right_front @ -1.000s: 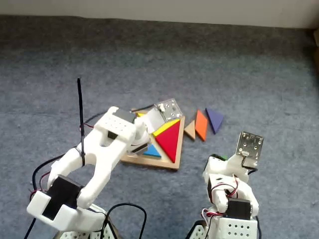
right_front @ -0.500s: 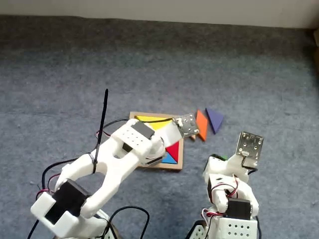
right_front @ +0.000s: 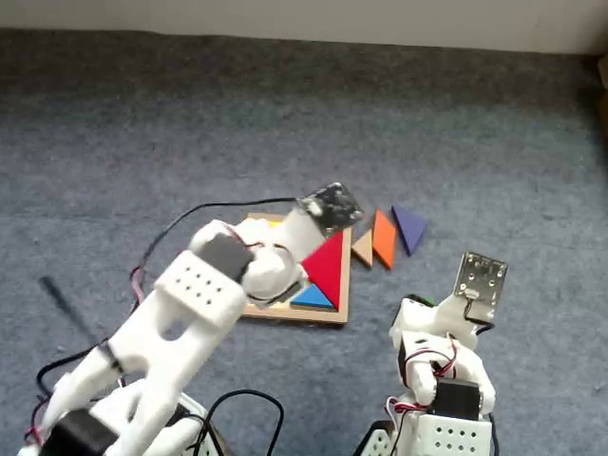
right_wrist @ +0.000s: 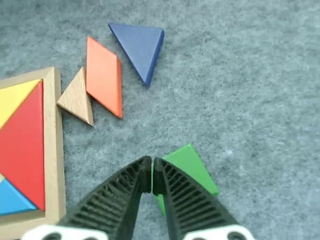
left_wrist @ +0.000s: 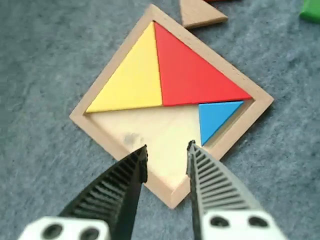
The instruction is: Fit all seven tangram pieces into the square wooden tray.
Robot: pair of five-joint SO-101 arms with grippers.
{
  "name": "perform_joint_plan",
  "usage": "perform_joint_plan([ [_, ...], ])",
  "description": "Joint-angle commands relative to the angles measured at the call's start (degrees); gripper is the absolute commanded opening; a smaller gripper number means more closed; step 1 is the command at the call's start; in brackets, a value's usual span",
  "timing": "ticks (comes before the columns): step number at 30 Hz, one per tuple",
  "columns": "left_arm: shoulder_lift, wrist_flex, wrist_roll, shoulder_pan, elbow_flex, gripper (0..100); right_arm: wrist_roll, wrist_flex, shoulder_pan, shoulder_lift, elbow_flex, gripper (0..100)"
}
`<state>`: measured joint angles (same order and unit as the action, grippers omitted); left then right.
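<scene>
The square wooden tray [left_wrist: 172, 192] holds a large yellow triangle [left_wrist: 132, 80], a large red triangle [left_wrist: 192, 75] and a small blue triangle [left_wrist: 215, 117]; the rest of its floor is bare wood. My left gripper [left_wrist: 167, 148] hangs open over that bare part with nothing between its fingers. Right of the tray [right_front: 285, 312] lie a tan triangle [right_wrist: 77, 97], an orange parallelogram [right_wrist: 103, 75] and a dark blue triangle [right_wrist: 140, 42]. A green piece [right_wrist: 192, 167] lies on the carpet right under my right gripper [right_wrist: 151, 164], which is shut and empty.
Everything rests on grey carpet [right_front: 475, 142]. The left arm [right_front: 204, 285] stretches across the tray's near left side in the high view. The right arm [right_front: 442, 366] stands near the front edge, right of the tray. Open carpet lies beyond the loose pieces.
The left arm shifted a little right, then rose and now sits over the tray's bare part. The right arm has stayed put.
</scene>
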<state>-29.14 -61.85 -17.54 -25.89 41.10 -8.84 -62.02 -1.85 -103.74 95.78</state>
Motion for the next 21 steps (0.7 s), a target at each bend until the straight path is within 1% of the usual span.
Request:
perform_joint_plan([
  [1, -14.02, -0.26, 2.11, 5.85, 7.34, 14, 0.79, -0.22, -1.36, -0.22, 6.46, 2.6],
  [4, -21.58, -0.53, 2.02, 9.27, 13.23, 14, 0.79, -1.19, -1.45, 0.31, 4.00, 2.7],
  [6, -25.89, -0.62, 2.02, 12.18, 17.19, 14, 1.23, -5.05, -1.45, 0.31, 0.75, 2.7],
  [10, -32.84, -0.26, 1.85, 18.95, 24.22, 15, 4.66, -12.18, -0.22, 0.40, -8.31, 2.7],
  [12, -35.82, -0.26, 1.76, 22.46, 27.56, 15, 5.19, -12.26, 0.57, 0.40, -11.38, 2.7],
  [15, -39.43, -0.18, 1.76, 27.38, 32.92, 15, 5.19, -12.35, 1.54, 0.40, -11.74, 2.7],
  [21, -45.32, 3.16, 1.76, 33.80, 41.89, 15, 5.19, -12.70, 1.71, 0.48, -12.26, 2.7],
])
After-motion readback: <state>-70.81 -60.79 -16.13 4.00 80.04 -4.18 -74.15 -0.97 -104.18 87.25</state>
